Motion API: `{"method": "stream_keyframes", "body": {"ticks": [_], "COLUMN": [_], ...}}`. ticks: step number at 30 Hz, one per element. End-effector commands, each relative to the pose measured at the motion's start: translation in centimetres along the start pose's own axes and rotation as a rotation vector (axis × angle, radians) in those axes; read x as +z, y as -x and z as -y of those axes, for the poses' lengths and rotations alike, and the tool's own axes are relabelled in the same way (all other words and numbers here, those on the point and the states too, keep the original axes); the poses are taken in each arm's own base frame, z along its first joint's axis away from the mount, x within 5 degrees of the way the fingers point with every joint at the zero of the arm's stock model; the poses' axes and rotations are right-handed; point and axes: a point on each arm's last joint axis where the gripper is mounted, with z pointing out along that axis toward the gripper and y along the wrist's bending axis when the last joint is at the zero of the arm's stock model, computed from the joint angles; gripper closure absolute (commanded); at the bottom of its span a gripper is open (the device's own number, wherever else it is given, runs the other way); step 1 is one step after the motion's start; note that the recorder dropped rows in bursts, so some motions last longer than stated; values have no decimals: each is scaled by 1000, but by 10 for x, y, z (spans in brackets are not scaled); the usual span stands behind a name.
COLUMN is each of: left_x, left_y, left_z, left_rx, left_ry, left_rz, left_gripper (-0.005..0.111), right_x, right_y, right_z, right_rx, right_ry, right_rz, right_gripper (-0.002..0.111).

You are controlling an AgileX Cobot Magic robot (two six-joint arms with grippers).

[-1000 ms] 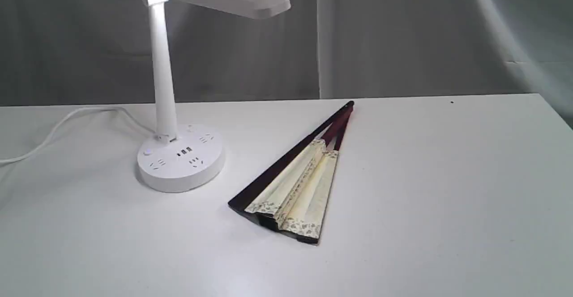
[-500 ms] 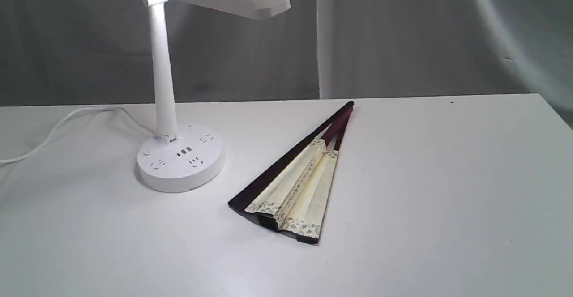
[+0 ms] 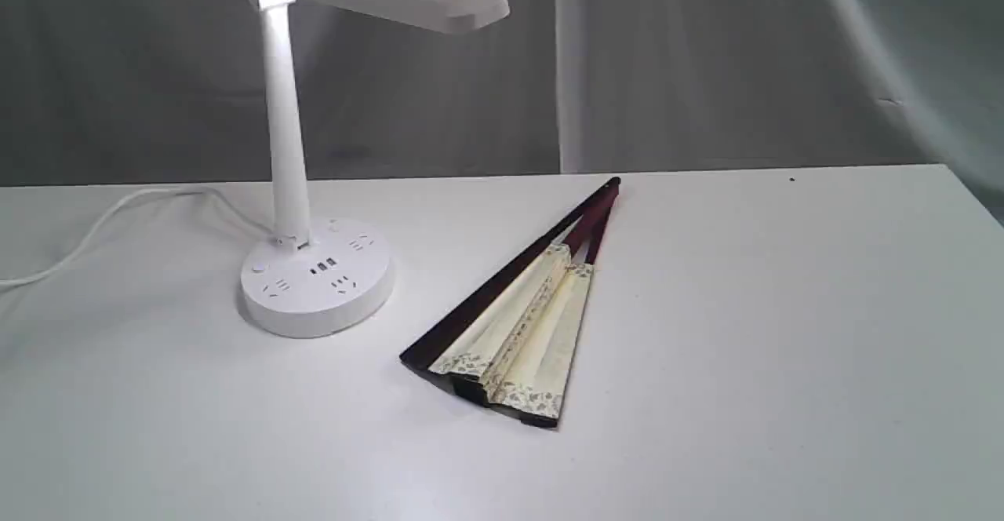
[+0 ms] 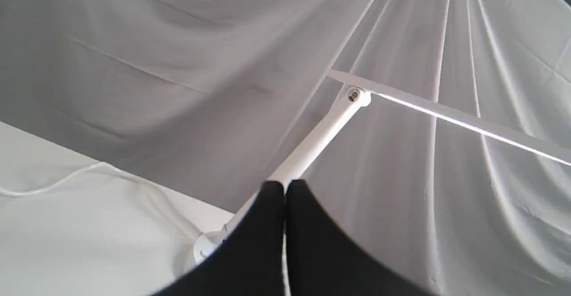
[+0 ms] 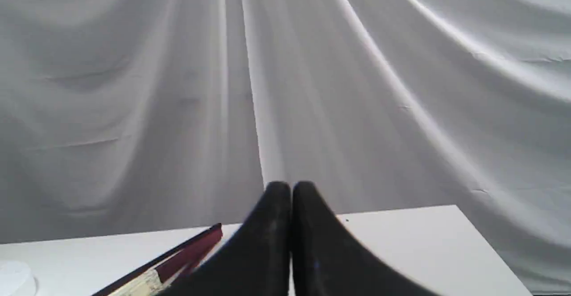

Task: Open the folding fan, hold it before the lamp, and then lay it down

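The folding fan (image 3: 522,325) lies nearly closed on the white table, cream pleats slightly spread, dark maroon guards, pivot end pointing to the back. Its rib end also shows in the right wrist view as the fan (image 5: 178,258). The lamp (image 3: 302,152) stands left of it, lit, with its bar head overhead and round base on the table; the left wrist view shows the lamp (image 4: 321,131) post and glowing head. Neither arm appears in the exterior view. My left gripper (image 4: 284,188) is shut and empty, away from the lamp. My right gripper (image 5: 291,189) is shut and empty, away from the fan.
A white cord (image 3: 102,227) runs from the lamp base off the left side of the table (image 3: 784,348). A grey draped cloth (image 3: 706,66) hangs behind the table's back edge.
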Motion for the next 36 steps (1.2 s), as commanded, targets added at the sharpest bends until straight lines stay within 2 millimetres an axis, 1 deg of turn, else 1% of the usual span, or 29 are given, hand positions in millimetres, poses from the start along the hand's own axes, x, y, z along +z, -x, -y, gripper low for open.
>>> {"method": "stream_keyframes", "body": {"ticks": [1, 7, 11, 14, 17, 19, 22, 26, 27, 29, 32, 36], "left_x": [-6, -23, -35, -45, -46, -41, -29, -9, -5, 5, 19, 39], "left_y": [14, 39, 57, 69, 81, 87, 94, 98, 98, 99, 98, 92], "left_z": [7, 21, 28, 30, 34, 37, 41, 43, 43, 44, 43, 40], "left_rx": [32, 41, 83, 130, 157, 192, 226, 285, 300, 306, 307, 306], "left_ry": [35, 73, 107, 147, 196, 214, 232, 242, 239, 238, 242, 263], "left_rz": [-57, -134, -146, -142, -192, -240, -308, -369, -374, -383, -404, -467], "left_gripper": [107, 107, 107, 107, 107, 107, 107, 107, 107, 107, 107, 107], "right_x": [-4, -13, -20, -16, -4, 5, 18, 39, 42, 52, 60, 68], "right_y": [19, 48, 66, 75, 86, 91, 99, 106, 106, 102, 97, 92], "right_z": [-4, -9, -12, -14, -15, -16, -17, -17, -17, -17, -15, -14], "right_rx": [16, 25, 21, 20, 20, 20, 3, -29, -29, -27, -45, -55], "right_ry": [15, 35, 47, 48, 46, 44, 38, 21, 21, 17, 5, -3], "right_rz": [-24, -39, -46, -103, -199, -256, -370, -510, -522, -563, -612, -653], "right_gripper": [108, 108, 108, 108, 108, 108, 108, 108, 108, 108, 108, 108]}}
